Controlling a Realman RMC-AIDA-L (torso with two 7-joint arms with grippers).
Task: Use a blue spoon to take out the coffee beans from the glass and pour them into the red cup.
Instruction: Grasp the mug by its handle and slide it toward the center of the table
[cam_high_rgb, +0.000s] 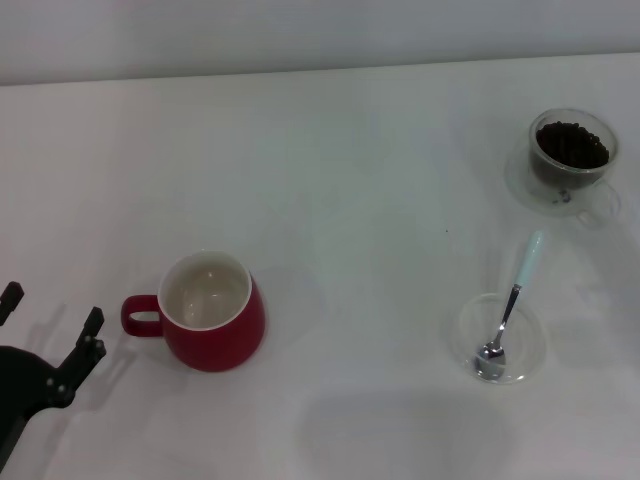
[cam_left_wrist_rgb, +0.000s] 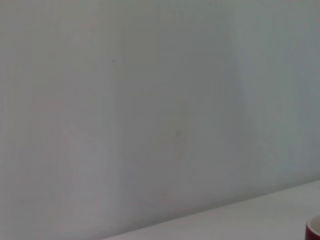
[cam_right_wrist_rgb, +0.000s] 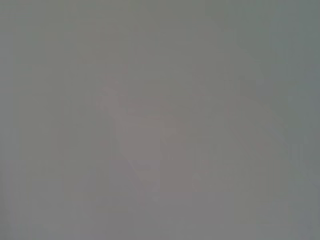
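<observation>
Seeing left claw (cam_high_rgb: 50, 335) gaping wide, partly cut off; we are finding right claw hidden; red cup (cam_high_rgb: 212, 312) beside it.

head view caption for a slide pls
Open left claw beside empty red cup; blue spoon untouched in dish.

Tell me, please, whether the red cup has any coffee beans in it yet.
Empty: the head view shows the red cup upright with a bare white inside.

Head view looks down; left wrist shares red cup (cam_high_rgb: 212, 312).
</observation>
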